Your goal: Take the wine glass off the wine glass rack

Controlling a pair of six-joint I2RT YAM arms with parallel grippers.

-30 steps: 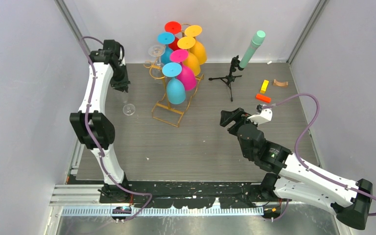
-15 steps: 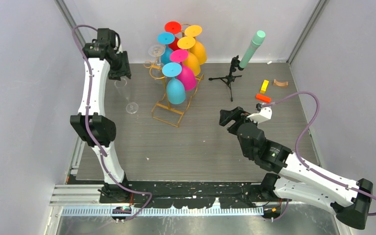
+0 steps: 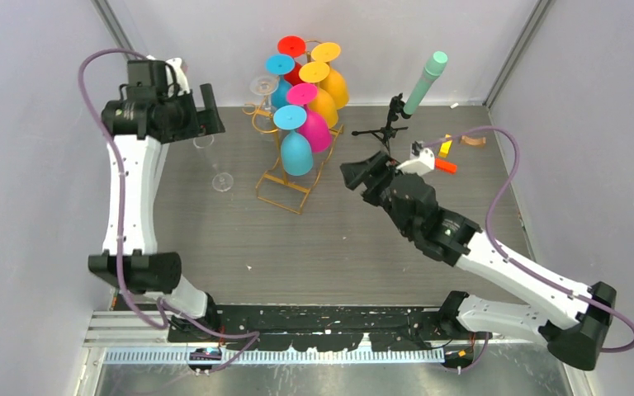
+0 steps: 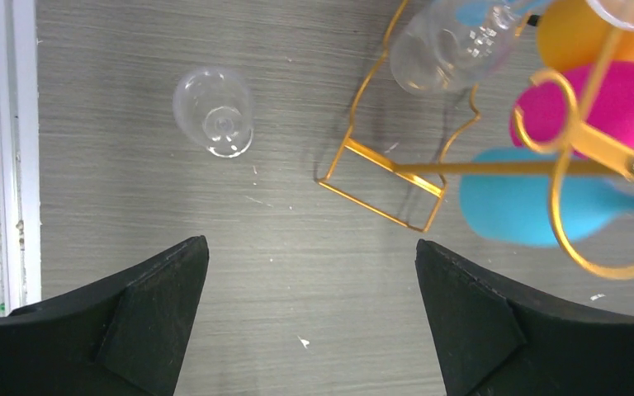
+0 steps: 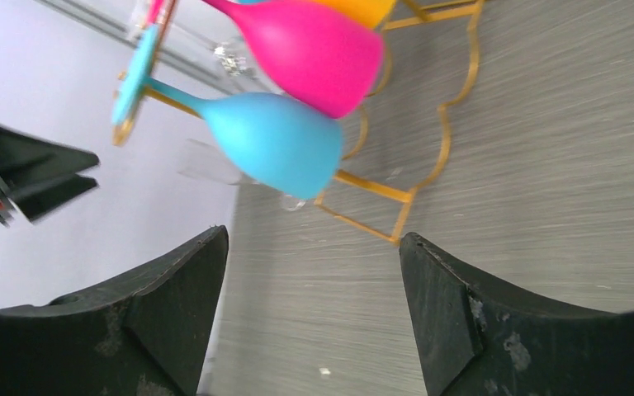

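Observation:
The gold wine glass rack [image 3: 285,188] stands at the back middle of the table. Blue [image 3: 296,153], pink [image 3: 314,128], yellow [image 3: 330,82] and red glasses hang on it upside down, and a clear one [image 3: 262,87] hangs on its left side. Another clear wine glass [image 3: 215,161] stands upright on the table left of the rack, touched by nothing. My left gripper [image 3: 206,111] hovers open high above it; in the left wrist view the gripper [image 4: 309,247] is empty, with the glass [image 4: 213,122] and rack [image 4: 380,165] below. My right gripper [image 3: 361,175] is open and empty right of the rack, facing the blue glass [image 5: 272,140].
A black tripod with a green tube [image 3: 396,107] stands right of the rack, just behind my right gripper. Small orange and yellow blocks [image 3: 444,157] lie at the back right. Grey walls close in the table on the left, right and back.
My left gripper opened, let go of the clear wine glass and rose away; the glass stays standing on the table. My right arm swung left toward the rack.

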